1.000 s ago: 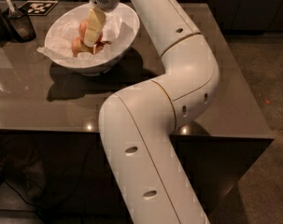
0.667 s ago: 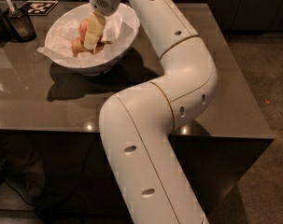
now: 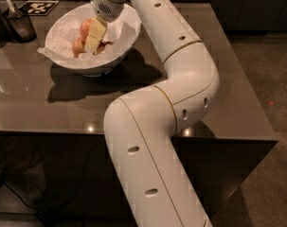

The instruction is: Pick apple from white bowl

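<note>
The white bowl, lined with crumpled white paper, stands at the back left of the dark table. Round fruits lie inside it. The larger red-orange one, the apple, shows at the gripper's upper left. A smaller, duller fruit lies lower left. My gripper points down into the middle of the bowl, right beside the apple and partly covering the fruits. I cannot tell whether it holds anything.
A small dark container with a utensil stands left of the bowl. A black-and-white marker card lies behind it. My white arm crosses the table from the front edge, right of the bowl.
The gripper stays inside the bowl and has dipped slightly lower. More of the apple shows at its upper left. The bowl has not moved.
</note>
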`<state>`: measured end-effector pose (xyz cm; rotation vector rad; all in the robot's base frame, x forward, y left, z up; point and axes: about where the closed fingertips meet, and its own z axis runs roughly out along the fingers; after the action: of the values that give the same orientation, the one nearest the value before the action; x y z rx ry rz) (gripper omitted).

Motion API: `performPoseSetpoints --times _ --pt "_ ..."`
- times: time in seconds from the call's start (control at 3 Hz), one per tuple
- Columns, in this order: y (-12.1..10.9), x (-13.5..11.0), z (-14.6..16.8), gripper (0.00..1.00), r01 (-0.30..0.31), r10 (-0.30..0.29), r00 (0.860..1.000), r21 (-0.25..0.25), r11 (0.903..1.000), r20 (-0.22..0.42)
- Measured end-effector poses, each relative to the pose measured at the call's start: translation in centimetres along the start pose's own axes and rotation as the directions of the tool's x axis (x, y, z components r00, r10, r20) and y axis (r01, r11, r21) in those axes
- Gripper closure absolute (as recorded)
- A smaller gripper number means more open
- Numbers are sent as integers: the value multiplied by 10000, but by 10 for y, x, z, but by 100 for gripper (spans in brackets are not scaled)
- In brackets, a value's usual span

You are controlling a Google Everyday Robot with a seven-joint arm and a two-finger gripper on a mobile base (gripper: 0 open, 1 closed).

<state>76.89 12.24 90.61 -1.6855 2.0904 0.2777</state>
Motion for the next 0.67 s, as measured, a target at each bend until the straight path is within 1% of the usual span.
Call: performPoseSetpoints --times 0.33,0.67 --pt "0 0 0 19 0 0 10000 0 10000 0" --pt "0 0 0 42 0 0 10000 0 10000 0"
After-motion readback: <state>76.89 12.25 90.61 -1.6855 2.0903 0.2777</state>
